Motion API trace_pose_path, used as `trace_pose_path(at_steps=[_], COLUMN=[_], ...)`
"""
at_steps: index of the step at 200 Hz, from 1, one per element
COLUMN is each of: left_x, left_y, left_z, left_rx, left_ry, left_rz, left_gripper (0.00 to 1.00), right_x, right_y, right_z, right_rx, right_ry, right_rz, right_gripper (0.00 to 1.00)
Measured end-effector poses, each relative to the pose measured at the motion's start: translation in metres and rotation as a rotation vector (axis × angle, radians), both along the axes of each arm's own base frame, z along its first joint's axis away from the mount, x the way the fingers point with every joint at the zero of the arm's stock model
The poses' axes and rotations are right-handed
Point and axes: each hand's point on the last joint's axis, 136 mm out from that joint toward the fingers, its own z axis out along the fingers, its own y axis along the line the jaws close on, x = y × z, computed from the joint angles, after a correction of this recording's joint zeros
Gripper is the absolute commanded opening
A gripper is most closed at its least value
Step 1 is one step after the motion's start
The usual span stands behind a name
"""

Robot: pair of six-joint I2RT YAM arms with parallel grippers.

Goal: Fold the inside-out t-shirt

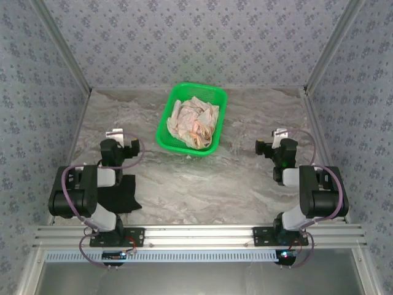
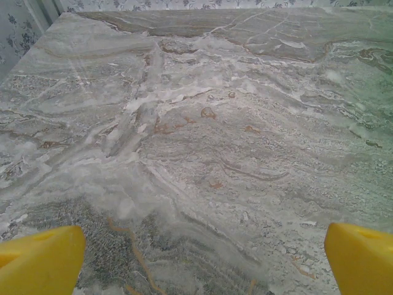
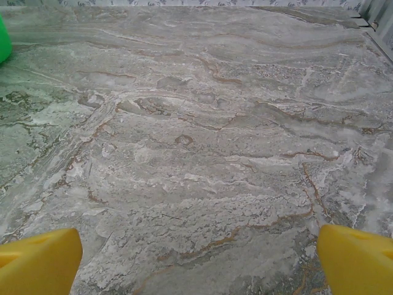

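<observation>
The inside-out t-shirt (image 1: pixel 194 122) lies crumpled in a green basket (image 1: pixel 166 120) at the back middle of the table, pale peach with darker print showing in its folds. My left gripper (image 1: pixel 121 140) rests at the middle left, well apart from the basket. Its yellow fingertips (image 2: pixel 40 260) stand wide apart over bare marble, so it is open and empty. Over at the middle right sits my right gripper (image 1: pixel 275 140), likewise far from the shirt. Nothing lies between its spread yellow fingertips (image 3: pixel 39 260), and it is open.
A plain black folded garment (image 1: pixel 120 193) lies under the left arm near the front edge. Patterned walls and metal posts close in the table at the sides and back. A sliver of the green basket (image 3: pixel 3 40) shows at the left of the right wrist view.
</observation>
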Motion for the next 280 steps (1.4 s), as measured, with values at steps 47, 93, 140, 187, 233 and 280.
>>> trace_pose_path(at_steps=[47,93,140,187,233,280], left_x=[0.0,0.0,0.0,0.0,-0.006,-0.009], left_y=[0.0,0.0,0.0,0.0,-0.003,-0.062], left_z=[0.0,0.0,0.0,0.0,0.002,0.173], left_rx=[0.0,0.0,0.0,0.0,0.048,-0.057], left_ry=[0.0,0.0,0.0,0.0,0.045,-0.172], left_rz=[0.0,0.0,0.0,0.0,0.033,-0.013], left_gripper=[1.0,1.0,1.0,1.0,1.0,1.0], right_x=[0.0,0.0,0.0,0.0,-0.007,-0.008], right_y=[0.0,-0.001,-0.001,-0.001,0.003,0.012], right_z=[0.0,0.0,0.0,0.0,0.006,0.177], right_rx=[-0.001,-0.001,-0.001,-0.001,-0.027,0.192], right_ry=[0.0,0.0,0.0,0.0,0.029,-0.22], right_rz=[-0.002,-0.003,-0.003,-0.003,-0.019,-0.096], right_gripper=[1.0,1.0,1.0,1.0,1.0,1.0])
